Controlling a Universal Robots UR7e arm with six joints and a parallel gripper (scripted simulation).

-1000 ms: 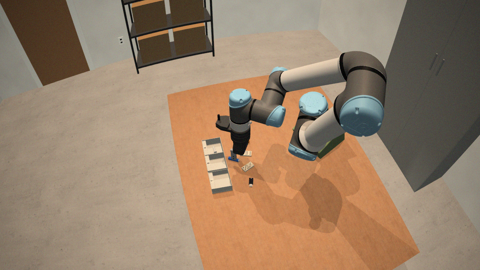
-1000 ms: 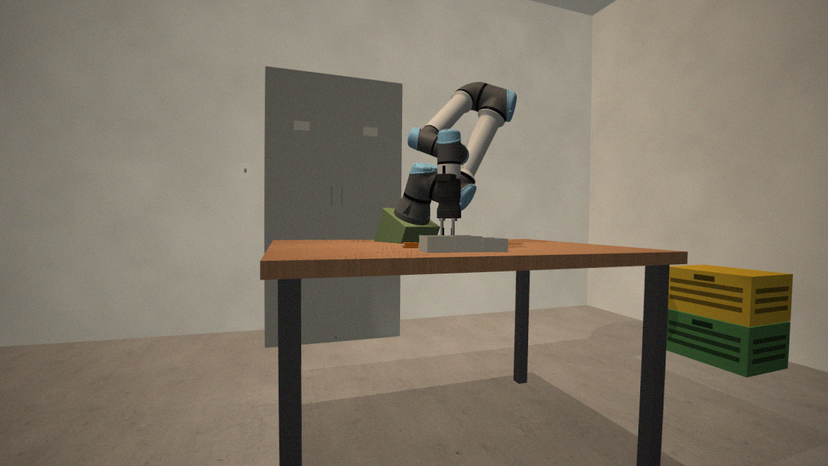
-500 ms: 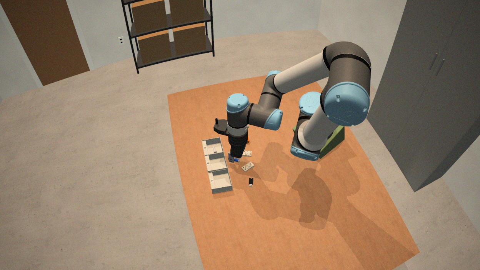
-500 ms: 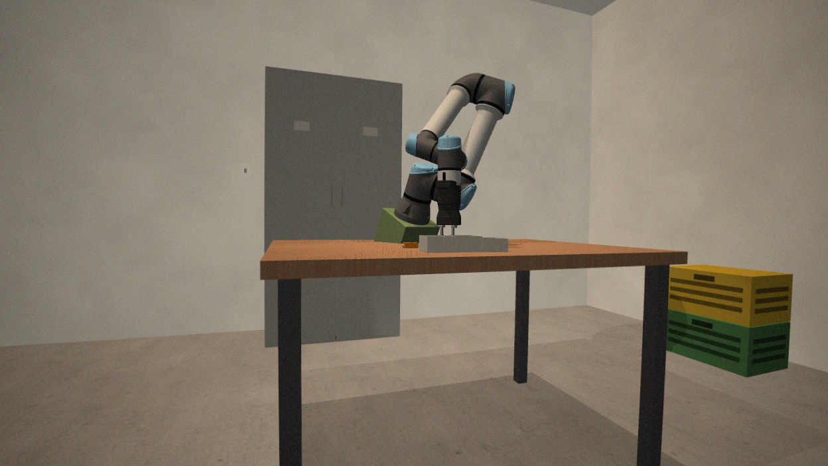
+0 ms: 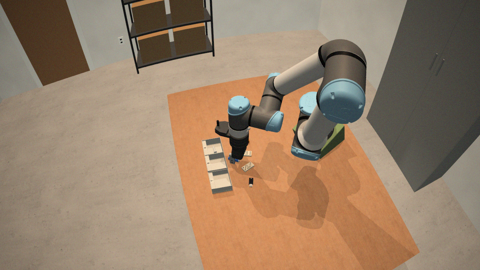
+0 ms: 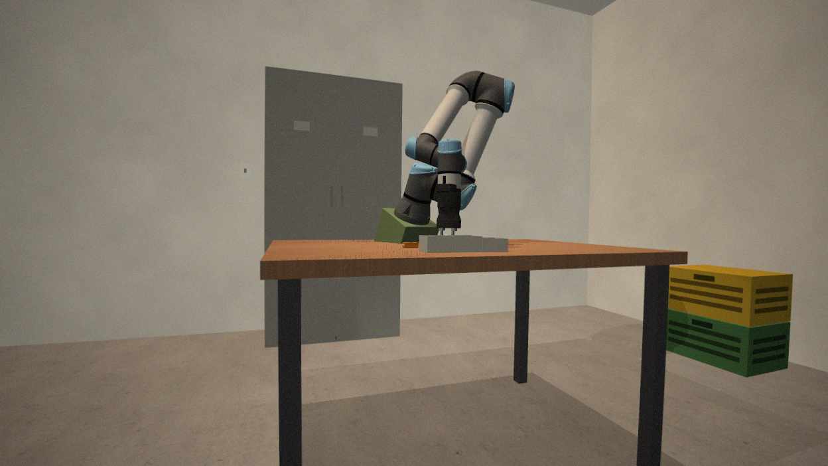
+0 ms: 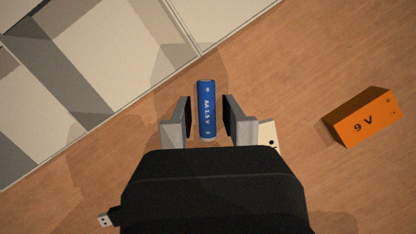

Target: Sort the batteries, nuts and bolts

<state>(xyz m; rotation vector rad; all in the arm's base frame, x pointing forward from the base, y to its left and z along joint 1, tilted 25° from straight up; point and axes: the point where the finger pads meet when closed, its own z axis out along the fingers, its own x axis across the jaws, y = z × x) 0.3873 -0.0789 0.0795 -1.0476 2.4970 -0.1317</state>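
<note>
My gripper (image 5: 234, 159) (image 6: 446, 232) (image 7: 206, 107) is open and points down low over the table, its fingers on both sides of a blue AA battery (image 7: 206, 100) (image 5: 237, 160). In the wrist view a gap shows on each side of the battery, which lies on the table close to the bins. An orange 9 V battery (image 7: 368, 122) (image 6: 410, 245) lies on the table to the right in the wrist view. Bin T (image 5: 222, 190) (image 7: 15, 165) is the nearest in the top view. The far bin (image 5: 212, 141) (image 7: 231, 17) holds a small grey bolt (image 5: 215, 149); its mark is unreadable.
The middle bin (image 5: 219, 156) (image 7: 110, 50) stands between the other two. One domino (image 5: 248, 153) (image 7: 267, 134) lies beside the right finger. Another domino (image 5: 247, 166) and a USB stick (image 5: 250, 181) (image 7: 114, 216) lie on the table (image 5: 241, 235).
</note>
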